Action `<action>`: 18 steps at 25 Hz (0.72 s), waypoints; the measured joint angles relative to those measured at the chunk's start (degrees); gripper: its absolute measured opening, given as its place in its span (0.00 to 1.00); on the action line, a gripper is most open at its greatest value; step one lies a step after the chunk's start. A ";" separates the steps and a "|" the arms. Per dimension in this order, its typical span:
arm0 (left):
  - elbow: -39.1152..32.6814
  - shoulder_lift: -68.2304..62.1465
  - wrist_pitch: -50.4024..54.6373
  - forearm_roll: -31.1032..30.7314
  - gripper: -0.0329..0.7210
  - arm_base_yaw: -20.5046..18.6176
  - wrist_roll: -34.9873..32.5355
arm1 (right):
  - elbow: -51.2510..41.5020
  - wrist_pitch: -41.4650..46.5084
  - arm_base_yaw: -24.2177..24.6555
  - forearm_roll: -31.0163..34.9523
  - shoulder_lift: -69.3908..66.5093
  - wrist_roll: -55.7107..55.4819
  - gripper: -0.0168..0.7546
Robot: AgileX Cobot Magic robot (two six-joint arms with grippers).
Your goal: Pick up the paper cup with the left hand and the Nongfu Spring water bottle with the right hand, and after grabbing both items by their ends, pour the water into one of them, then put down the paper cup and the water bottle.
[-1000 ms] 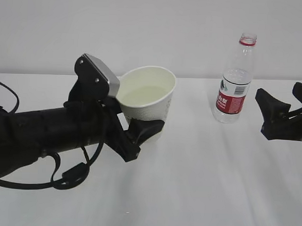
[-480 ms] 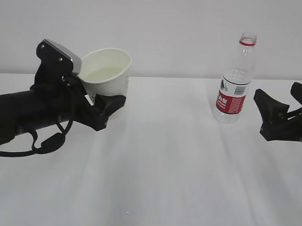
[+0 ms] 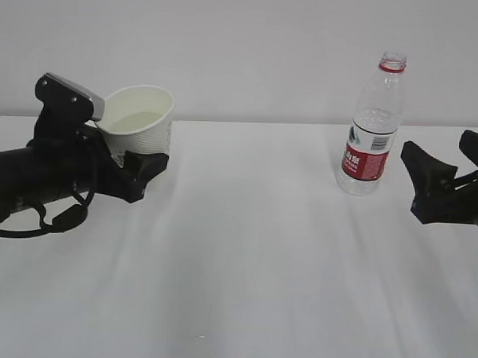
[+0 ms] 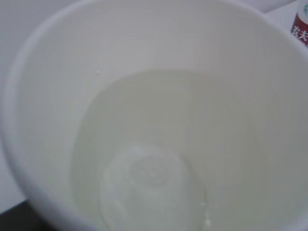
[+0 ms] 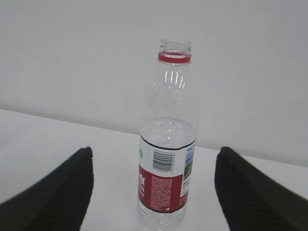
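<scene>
The left hand (image 3: 133,171), still grasping the paper cup (image 3: 139,124), is carrying it toward the table's (image 3: 243,289) far left edge, so set-down looks near; the Nongfu Spring water bottle (image 3: 372,125) is standing released near the far right edge, the right hand (image 3: 435,182) gaping beside it; the left wrist view is showing water (image 4: 149,163) pooling inside.

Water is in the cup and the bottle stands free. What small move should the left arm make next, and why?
Probably lower the paper cup onto the table and release it. The left pincer holds it by its base, tilted, with water inside, and the Nongfu Spring water bottle already stands upright, apart from the open right pincer.
</scene>
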State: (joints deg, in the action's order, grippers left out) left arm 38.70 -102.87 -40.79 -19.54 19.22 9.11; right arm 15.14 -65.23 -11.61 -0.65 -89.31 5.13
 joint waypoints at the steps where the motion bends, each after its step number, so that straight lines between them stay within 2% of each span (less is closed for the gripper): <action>1: 0.00 -0.38 -0.10 0.75 0.76 -0.42 0.00 | 0.00 0.00 0.00 -0.14 0.00 0.00 0.79; 8: 0.00 -1.03 -1.88 5.39 0.76 -3.81 -0.13 | 0.00 0.00 0.00 -0.36 0.00 0.00 0.79; 18: 0.00 -1.03 -2.89 11.34 0.76 -10.83 -2.08 | 0.00 0.00 0.00 -0.55 0.00 0.00 0.78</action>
State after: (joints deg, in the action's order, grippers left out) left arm 38.70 -103.90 -43.68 -8.20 8.38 7.03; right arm 15.14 -65.23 -11.61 -1.20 -89.31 5.13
